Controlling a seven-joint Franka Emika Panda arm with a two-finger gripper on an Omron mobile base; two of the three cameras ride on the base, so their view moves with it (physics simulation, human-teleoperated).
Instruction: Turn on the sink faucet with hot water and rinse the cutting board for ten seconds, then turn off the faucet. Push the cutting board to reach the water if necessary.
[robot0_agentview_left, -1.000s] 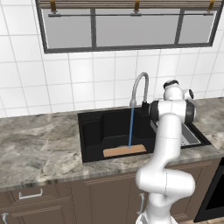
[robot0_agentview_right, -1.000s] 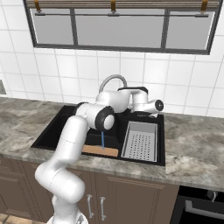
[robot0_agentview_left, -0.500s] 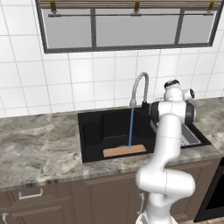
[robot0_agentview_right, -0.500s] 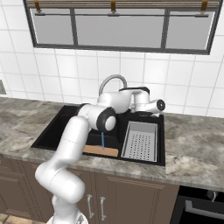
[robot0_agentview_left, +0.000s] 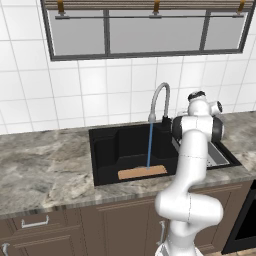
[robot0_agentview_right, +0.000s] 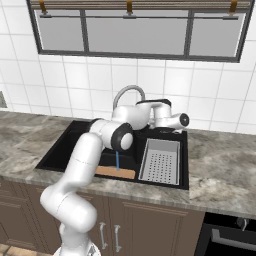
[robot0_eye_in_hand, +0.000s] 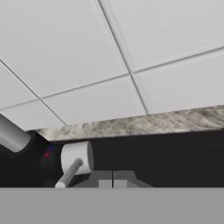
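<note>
I see the water (robot0_agentview_left: 149, 145) running from the sink faucet (robot0_agentview_left: 159, 102) onto the cutting board (robot0_agentview_left: 142, 173) at the sink (robot0_agentview_left: 105, 150) front. I can't tell my jaws' state

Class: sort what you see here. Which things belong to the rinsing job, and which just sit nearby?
Job:
tall grey metal gooseneck faucet
thin blue water stream
flat tan wooden cutting board
deep black sink basin

Nearby:
grey perforated drain tray
</note>
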